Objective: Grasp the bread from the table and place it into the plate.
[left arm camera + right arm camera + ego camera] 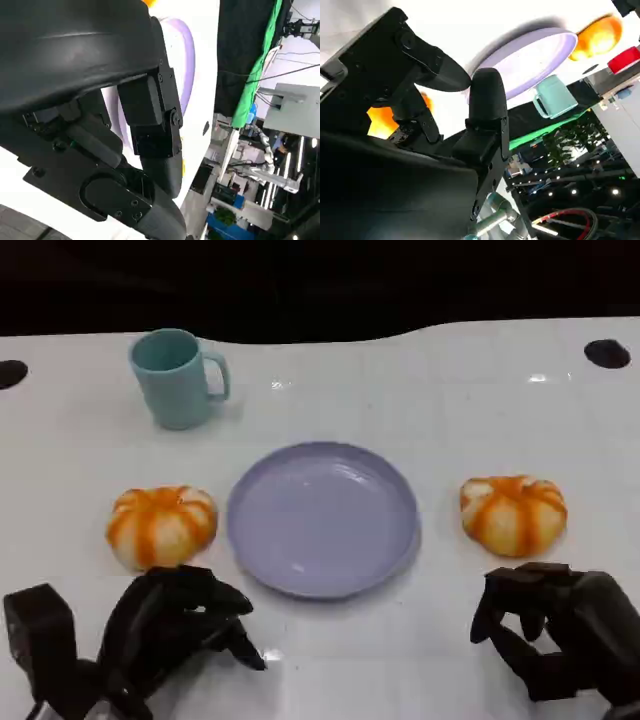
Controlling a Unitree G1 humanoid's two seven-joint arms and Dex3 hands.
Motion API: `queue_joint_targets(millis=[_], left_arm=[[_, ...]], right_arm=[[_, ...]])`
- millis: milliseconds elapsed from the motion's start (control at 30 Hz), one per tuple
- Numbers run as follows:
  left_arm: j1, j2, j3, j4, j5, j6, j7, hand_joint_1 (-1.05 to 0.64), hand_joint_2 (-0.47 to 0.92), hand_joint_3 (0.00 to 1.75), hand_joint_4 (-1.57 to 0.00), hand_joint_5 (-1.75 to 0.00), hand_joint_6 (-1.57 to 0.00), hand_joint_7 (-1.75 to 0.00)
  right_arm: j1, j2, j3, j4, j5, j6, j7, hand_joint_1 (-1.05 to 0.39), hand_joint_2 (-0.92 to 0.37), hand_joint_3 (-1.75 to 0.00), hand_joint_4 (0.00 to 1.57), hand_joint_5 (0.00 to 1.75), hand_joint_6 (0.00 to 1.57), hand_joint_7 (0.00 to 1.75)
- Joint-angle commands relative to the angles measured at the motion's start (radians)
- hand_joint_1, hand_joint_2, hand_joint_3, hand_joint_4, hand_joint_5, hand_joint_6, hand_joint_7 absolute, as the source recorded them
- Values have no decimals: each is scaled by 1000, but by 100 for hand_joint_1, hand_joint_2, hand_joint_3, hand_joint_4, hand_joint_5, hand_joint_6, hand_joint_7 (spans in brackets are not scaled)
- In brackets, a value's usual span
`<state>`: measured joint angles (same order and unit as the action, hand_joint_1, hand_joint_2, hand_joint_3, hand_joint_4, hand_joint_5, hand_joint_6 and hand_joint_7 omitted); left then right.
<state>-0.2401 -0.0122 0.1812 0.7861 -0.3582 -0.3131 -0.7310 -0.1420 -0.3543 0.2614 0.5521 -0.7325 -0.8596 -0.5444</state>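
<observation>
Left hand: your left hand sits low over the white worktop, its fingers curled loosely inward with nothing between them; they hold nothing and touch no bread.
Right hand: your right hand hangs over the worktop too, its fingers bent in and downward, grasping nothing.
Left bread: the orange-and-white striped bun lies on the worktop just beyond your left fingers, near them but apart, though with no strip of bare worktop showing between the two.
Right bread: a second striped bun lies just beyond your right fingers, also apart from them. In the right wrist view you see a patch of it in orange behind the black fingers.
Plate: the lavender plate sits between the two buns, ahead of the gap between your two sets of fingers, with nothing in it. Its rim shows past the fingers in the left wrist view and in the right wrist view.
Cup: a pale teal cup stands upright well beyond your left fingers, past the left bun, its handle turned toward the plate side; the right wrist view shows it beyond the plate.
</observation>
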Motion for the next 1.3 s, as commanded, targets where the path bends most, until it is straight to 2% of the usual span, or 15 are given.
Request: queue_joint_targets(millis=[33, 833, 933, 1067, 1167, 1300], left_arm=[[-3, 18, 5, -3, 1, -4, -7, -105, 73, 0, -157, -57, -157, -18], [-4, 19, 6, -1, -1, -3, -10, -105, 73, 0, -157, -57, -157, -18], [-5, 20, 6, -1, 0, 0, -7, -105, 73, 0, -157, -57, -157, -18], [-8, 22, 8, 6, -1, -1, -10, -105, 73, 0, -157, -56, -157, -18], [-9, 22, 9, 9, 1, -7, -9, -105, 73, 0, -157, -56, -157, -18], [-13, 23, 11, 16, -1, -8, -13, -105, 73, 0, -157, -57, -157, -18]], right_arm=[[0, -14, 0, -4, 10, 1, 1, -11, -31, -132, 91, 175, 83, 141], [-3, -10, 1, 1, 2, -1, -18, -10, -31, -131, 90, 175, 83, 137], [1, -14, -3, -20, -12, 14, -29, -12, -36, -120, 84, 171, 85, 119], [2, -14, -13, -36, -9, 20, -41, -16, -46, -93, 81, 130, 89, 76], [1, -11, -25, -43, -2, 27, -53, -18, -55, -74, 79, 115, 89, 57], [-2, -9, -45, -49, 15, 35, -61, -22, -68, -52, 67, 119, 87, 40]])
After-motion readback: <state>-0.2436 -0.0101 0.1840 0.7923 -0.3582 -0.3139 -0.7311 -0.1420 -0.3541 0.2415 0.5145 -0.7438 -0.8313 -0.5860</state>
